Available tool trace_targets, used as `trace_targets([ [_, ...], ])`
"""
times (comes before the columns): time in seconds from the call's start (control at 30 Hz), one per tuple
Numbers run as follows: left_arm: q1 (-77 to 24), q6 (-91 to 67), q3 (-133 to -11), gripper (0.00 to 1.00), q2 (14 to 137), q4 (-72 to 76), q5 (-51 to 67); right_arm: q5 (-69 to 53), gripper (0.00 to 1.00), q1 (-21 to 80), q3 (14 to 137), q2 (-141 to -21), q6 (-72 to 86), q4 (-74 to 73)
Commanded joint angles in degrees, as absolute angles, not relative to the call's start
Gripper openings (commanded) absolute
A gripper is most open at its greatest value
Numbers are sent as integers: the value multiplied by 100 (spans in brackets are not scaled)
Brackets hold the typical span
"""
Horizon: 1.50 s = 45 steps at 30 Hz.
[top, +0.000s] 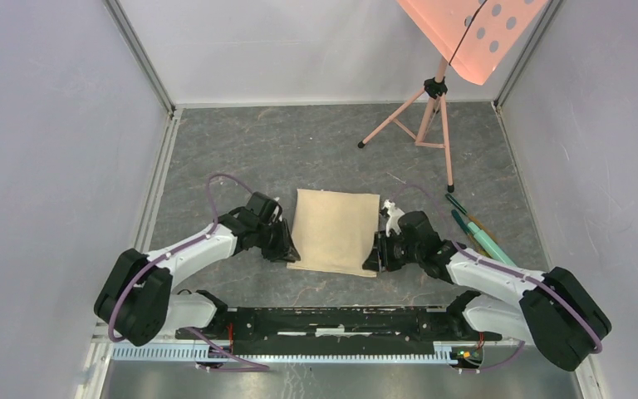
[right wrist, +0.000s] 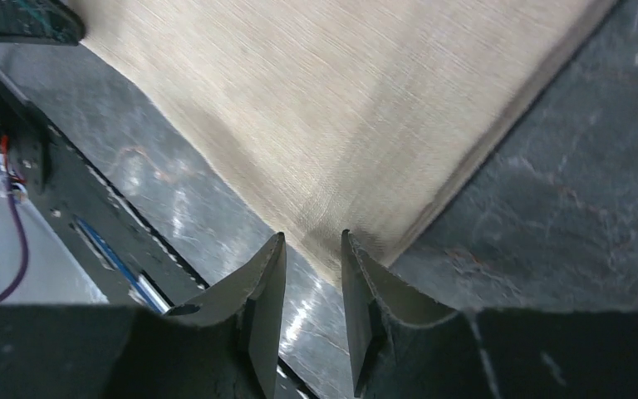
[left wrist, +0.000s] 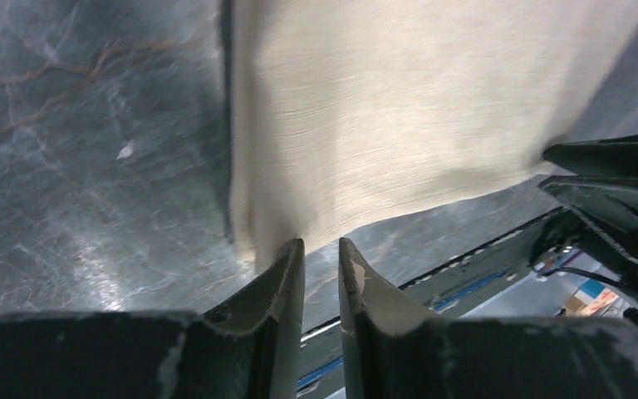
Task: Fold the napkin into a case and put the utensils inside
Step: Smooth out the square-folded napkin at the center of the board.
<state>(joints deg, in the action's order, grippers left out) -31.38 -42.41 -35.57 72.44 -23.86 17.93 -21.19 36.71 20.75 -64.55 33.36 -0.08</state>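
Napkin (top: 334, 230) lies flat, soft beige woven rectangle, on marbled grey tabletop (top: 241, 150).

No text, label, brand, number or sign can be read in any of the three views.

The whole tabletop (top: 241, 150) is seen from high above its near edge. Each wrist view is taken close over one near napkin (top: 335, 231) corner, which is shared with the top view.
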Motion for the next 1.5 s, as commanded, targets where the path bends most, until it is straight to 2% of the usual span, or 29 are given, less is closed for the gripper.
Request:
trace_targets([
  [0.0, -3160, -4437, -3093, 28, 7277, -1889, 1814, -2031, 37, 3706, 1873, -6536, 3308, 405],
  [0.17, -3164, -4447, -2935, 27, 7301, -1812, 1751, -2048, 43, 3867, 2946, -7123, 3054, 452],
  [0.27, -3164, -4447, -2985, 27, 7169, -1909, 1755, -2199, 49, 3966, 3648, -7853, 3055, 890],
  [0.37, -3164, -4423, -3069, 28, 6953, -2059, 1704, -2486, 51, 4050, 4382, -8821, 3156, 1251],
  [0.53, -3153, -4350, -3077, 28, 7091, -2028, 1610, -2782, 49, 4308, 5540, -10151, 3617, 1980],
  [0.63, -3155, -4318, -3011, 26, 7350, -1917, 1534, -2899, 42, 4398, 6025, -10792, 3856, 2366],
  [0.77, -3155, -4328, -2913, 25, 7470, -1865, 1413, -3053, 39, 4391, 6292, -11522, 4115, 2939],
  [1.2, -3147, -4387, -2690, 24, 7526, -1902, 1311, -3195, 41, 3527, 7288, -13244, 3805, 2858],
  [1.37, -3146, -4351, -2672, 24, 7433, -2009, 1191, -3089, 45, 3355, 8576, -13938, 3341, 2098],
  [1.47, -3149, -4321, -2762, 24, 7283, -2157, 1221, -3091, 46, 3240, 9849, -14441, 3109, 1278],
])
